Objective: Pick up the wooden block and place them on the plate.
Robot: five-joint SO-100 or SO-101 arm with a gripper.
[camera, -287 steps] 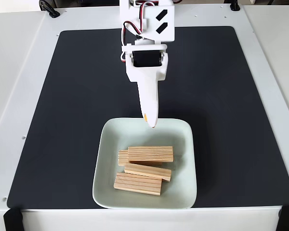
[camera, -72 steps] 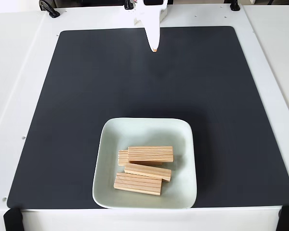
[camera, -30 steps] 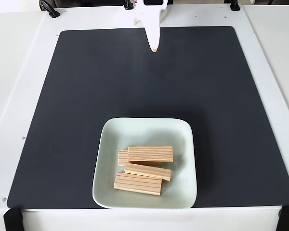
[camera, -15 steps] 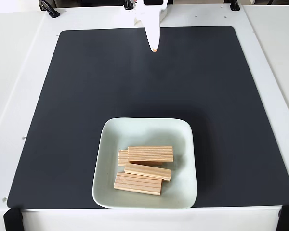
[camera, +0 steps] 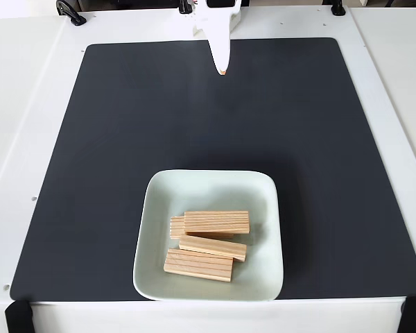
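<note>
The pale mint-green square plate (camera: 209, 236) with rounded corners and a raised rim sits at the near edge of the black rectangular mat (camera: 125, 139), and the light-tan wooden blocks lie inside it. One block (camera: 217, 222) lies across the top of the pile, partly covering a second block (camera: 176, 227) whose left end peeks out beneath it. A third block (camera: 212, 248) lies just nearer the plate's front rim, slightly angled, and a fourth block (camera: 198, 265) lies nearest that rim. All of them rest within the rim; none hangs over it, and no block lies on the mat outside the plate.

Compared with nearly ten seconds ago, the white two-finger gripper (camera: 222, 69) has pulled well away from the plate: then its tip hung just over the plate's far rim, and now it sits far beyond that rim, at the mat's far edge, with most of the arm cut off by the top of the fixed view. Over the last couple of seconds it has not moved, and the blocks have not shifted either. The claw tapers to a single narrow point with nothing between its fingers, so it reads as closed and empty.

This suggests the placing is finished and the arm has retreated to rest, with nothing left on the mat to collect.
</note>
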